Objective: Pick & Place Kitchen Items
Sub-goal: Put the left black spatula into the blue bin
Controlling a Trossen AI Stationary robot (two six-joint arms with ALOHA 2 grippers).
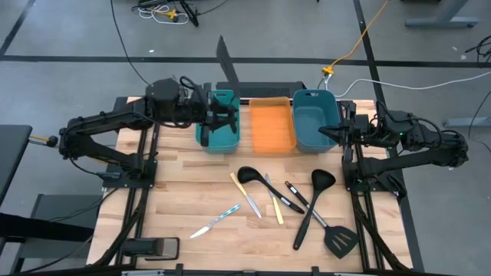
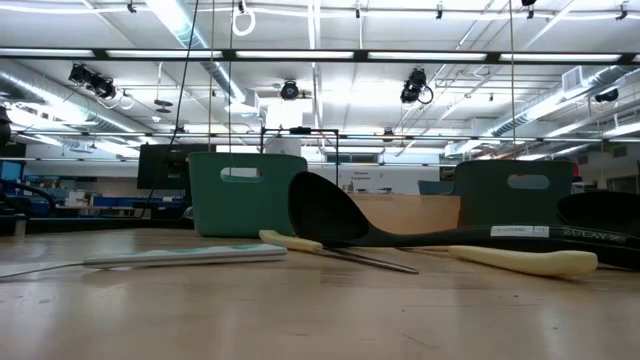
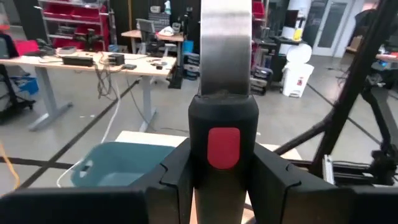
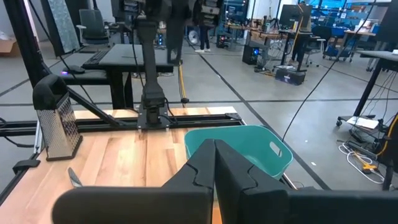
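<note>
**Left fingers hold a metal tool over a bin**

On the left side of the desk (image 1: 184, 199), the left gripper (image 1: 222, 115) is up over the left teal bin (image 1: 219, 136). Its fingers (image 3: 177, 180) are clenched on a tool with a black handle (image 3: 224, 137). The handle has a red spot, and a flat metal blade sticks out past it. In the high view the blade points away from the bin, toward the back of the desk.

Next to that bin sits the orange tray (image 1: 271, 126). After it comes the right teal bin (image 1: 311, 123).

The other kitchen items lie on the wood in front of the bins. Farthest left is a box grater, then a knife with a light-blue handle (image 1: 216, 221), well apart from the rest. Then come a pale yellow knife (image 1: 245, 195), a black spoon (image 1: 250, 175) and a second yellow knife (image 1: 277, 209). These lie close together. Then there is a black ladle (image 1: 313, 199), and a black spatula (image 1: 340, 240) is farthest right.

On the right, the right gripper (image 1: 337, 130) is at the edge of the right teal bin. Its fingers (image 4: 199, 168) are clenched together with nothing between them.
</note>
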